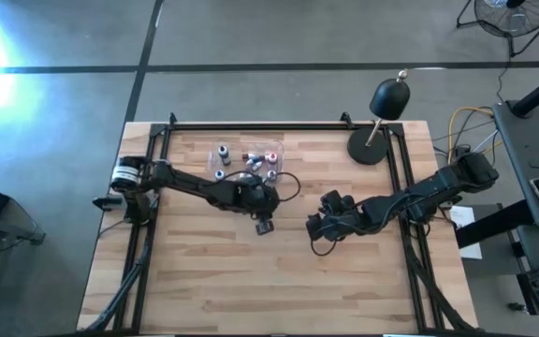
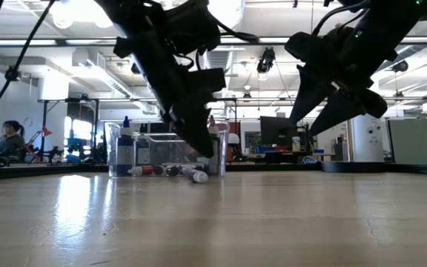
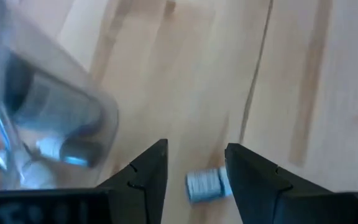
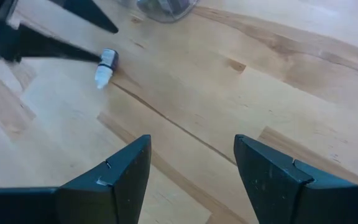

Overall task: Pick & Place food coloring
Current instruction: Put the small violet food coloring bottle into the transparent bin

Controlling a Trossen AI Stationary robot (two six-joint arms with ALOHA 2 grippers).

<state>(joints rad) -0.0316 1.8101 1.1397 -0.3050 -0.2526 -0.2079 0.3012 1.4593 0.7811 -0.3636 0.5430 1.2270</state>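
Note:
One food coloring bottle (image 4: 105,66), dark-bodied with a white cap, lies on its side on the wooden table just in front of the clear tray (image 2: 117,159). My left gripper (image 3: 196,148) hangs open just above this bottle (image 3: 204,185), its fingertips clear of it in the low view (image 2: 197,176). Several more bottles lie and stand inside the tray (image 1: 246,157). My right gripper (image 4: 191,140) is open and holds nothing, raised over bare table to the right of the left one (image 1: 318,225).
A black desk lamp (image 1: 388,97) with a round base (image 1: 369,146) stands at the back right. Dark frame rails (image 1: 251,125) run along the table's far edge and sides. Bare wood lies toward the near edge. A person (image 2: 10,139) sits far behind.

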